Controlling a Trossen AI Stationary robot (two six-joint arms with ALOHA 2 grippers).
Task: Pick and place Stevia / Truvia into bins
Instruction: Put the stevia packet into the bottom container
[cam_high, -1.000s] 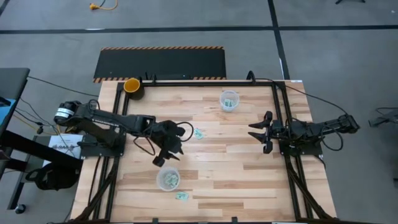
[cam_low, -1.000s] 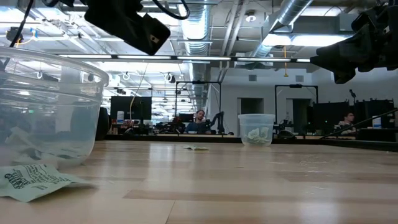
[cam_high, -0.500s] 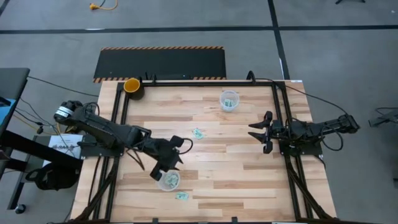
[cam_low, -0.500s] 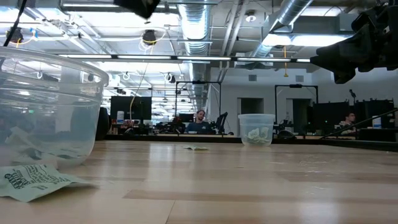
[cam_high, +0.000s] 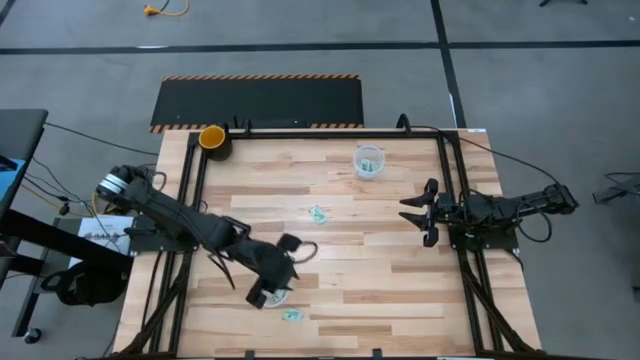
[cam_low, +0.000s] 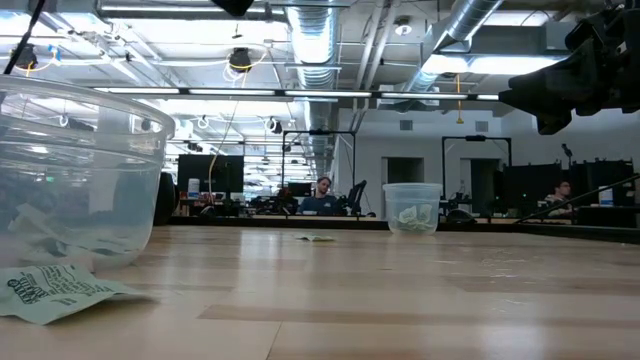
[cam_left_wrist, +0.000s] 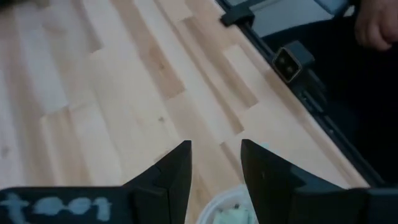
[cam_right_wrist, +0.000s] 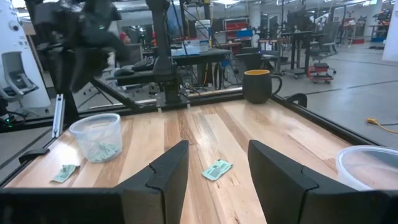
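Note:
Two clear cups stand on the wooden table: the near cup (cam_high: 279, 293) (cam_low: 70, 170) (cam_right_wrist: 96, 138) and the far cup (cam_high: 369, 161) (cam_low: 412, 208), both with mint-green packets inside. One loose packet (cam_high: 318, 213) (cam_right_wrist: 216, 169) lies flat mid-table. Another packet (cam_high: 292, 315) (cam_low: 55, 290) lies by the near cup's base. My left gripper (cam_high: 266, 295) (cam_left_wrist: 214, 168) hovers open over the near cup's rim (cam_left_wrist: 227, 208), with nothing between its fingers. My right gripper (cam_high: 420, 212) (cam_right_wrist: 217, 174) waits open at the table's right side.
A yellow-orange cup (cam_high: 212, 137) stands at the far left corner and shows dark in the right wrist view (cam_right_wrist: 258, 84). Black rails (cam_high: 452, 180) edge the table's left and right sides. A person's hand (cam_left_wrist: 376, 25) shows beyond the table's near edge. A loose packet lies between the cups.
My left gripper has moved from mid-table toward the near edge and now hangs over the near cup. In the low view it has left the picture at the top. Both loose packets and both cups lie where they were.

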